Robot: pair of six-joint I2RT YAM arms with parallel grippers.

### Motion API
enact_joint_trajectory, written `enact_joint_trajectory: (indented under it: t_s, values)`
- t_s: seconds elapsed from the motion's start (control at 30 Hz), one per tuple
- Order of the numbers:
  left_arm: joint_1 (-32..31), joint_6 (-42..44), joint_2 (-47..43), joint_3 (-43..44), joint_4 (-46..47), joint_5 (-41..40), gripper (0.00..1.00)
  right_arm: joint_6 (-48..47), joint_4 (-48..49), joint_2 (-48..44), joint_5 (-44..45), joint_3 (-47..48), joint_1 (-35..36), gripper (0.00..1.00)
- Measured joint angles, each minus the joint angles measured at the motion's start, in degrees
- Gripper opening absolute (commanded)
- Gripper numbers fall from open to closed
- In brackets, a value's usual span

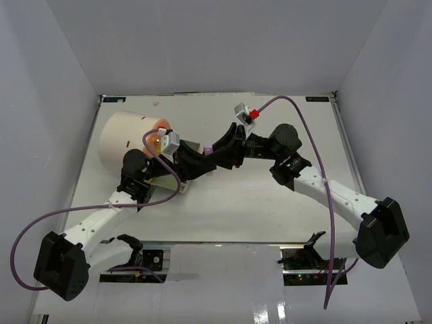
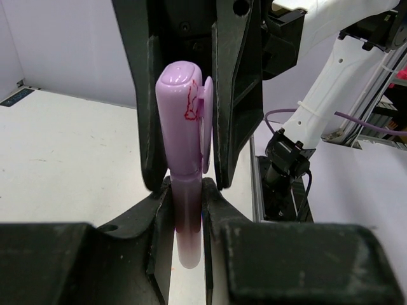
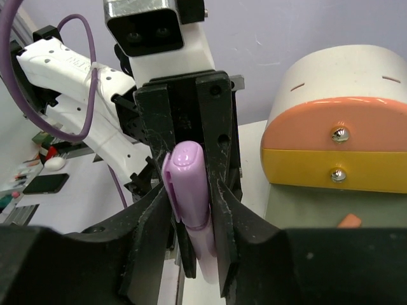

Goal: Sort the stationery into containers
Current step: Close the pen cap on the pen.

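white table (image 1: 270,202), container (image 1: 128,135) near: left claw (image 2: 186,197) grips purple pen (image 2: 184,114) (right claw (image 3: 191,187) unclear).

Two white-and-black arms, each trailing a purple cable.
Nearest the near edge of the table (image 1: 236,202), the left arm (image 1: 101,226) and right arm (image 1: 337,196) each carry a bulky black joint housing, then smooth white link shells. Farther over the table come black joints and the matte black, wedge-shaped fingers of the left gripper (image 2: 186,190) and right gripper (image 3: 191,194). A purple cable (image 1: 317,152) loops along each arm. The left wrist camera (image 3: 152,32) is a silver block with two dark lenses on a white mount. The right wrist camera (image 1: 241,110) has a red part beside it.
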Motion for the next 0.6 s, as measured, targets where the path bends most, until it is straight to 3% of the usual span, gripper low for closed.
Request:
enact_joint_trajectory:
  t_s: [0.6]
  values:
    - [0.0,2.8,-0.2,0.0,0.0,0.5,0.00,-0.4,-3.7,-0.2,0.2,-0.9,-0.2,0.71]
